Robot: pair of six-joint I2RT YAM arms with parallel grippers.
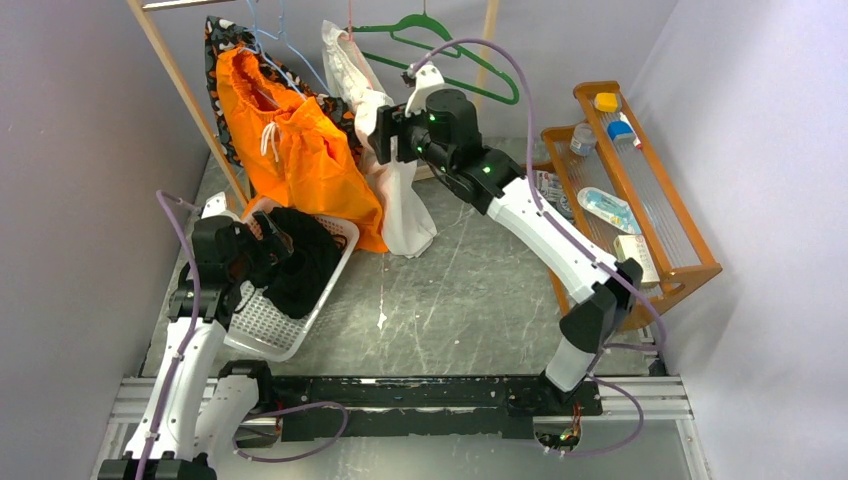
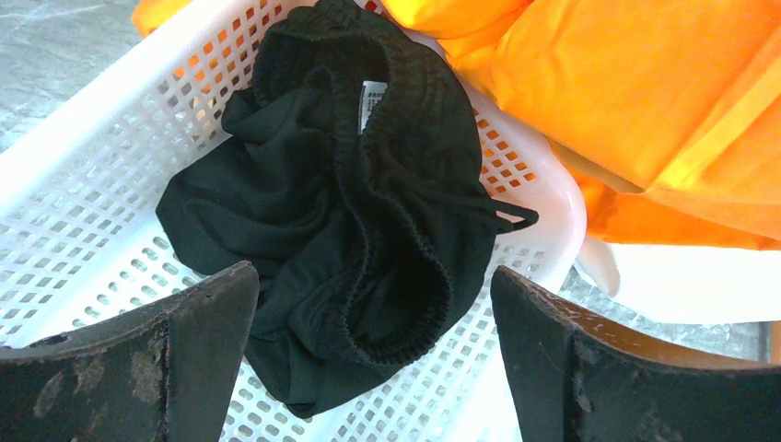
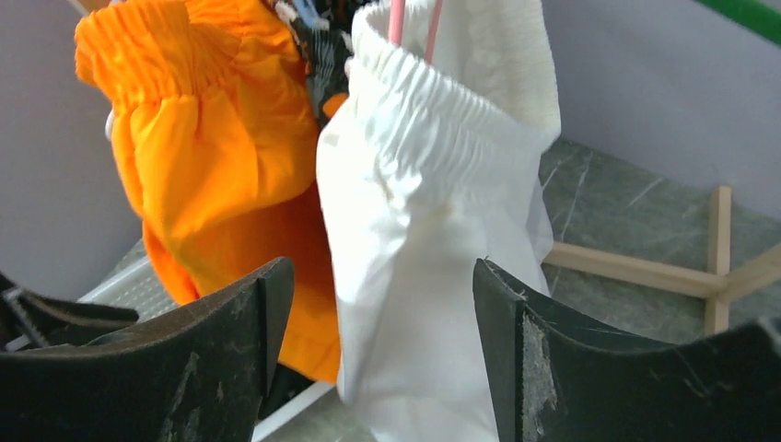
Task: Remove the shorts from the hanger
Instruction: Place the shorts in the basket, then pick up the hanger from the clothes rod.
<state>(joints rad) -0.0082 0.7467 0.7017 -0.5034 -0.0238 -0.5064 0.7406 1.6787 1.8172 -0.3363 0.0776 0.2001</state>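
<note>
- Shorts point(image 1: 295, 150) are on the pale blue wire hanger point(image 1: 288, 48) on the wooden rack point(image 1: 190, 95), rear left of the table point(image 1: 470, 290). Gathered waist is up, white drawstring point(image 1: 268, 140) dangles at the front.
- Lower end of the orange fabric drapes down to the far corner of the white basket point(image 1: 262, 330) (left wrist view shows it lying over the rim).
- Patterned black-and-orange garment point(image 1: 222, 45) hangs just behind the shorts.
- White garment point(image 1: 402, 200) hangs just right of the shorts on a pink hanger point(image 3: 412, 18), pressed against the orange fabric along one side.
- Right gripper point(image 3: 382, 276): arm raised and stretched toward the rack, fingers spread wide, holding nothing. White garment fills the gap in the wrist view; can't tell if there is contact.
- Left gripper point(image 2: 373, 285): low over the basket, fingers wide apart, holding nothing. Black garment point(image 2: 350, 203) is bunched in the basket right below it.
- Shorts are in neither gripper.
- Green hanger point(image 1: 445, 45) is on the rack, right of the white garment.
- Wooden shelf point(image 1: 700, 265) stands at the right edge of the table with bottles and small items on it.
</note>
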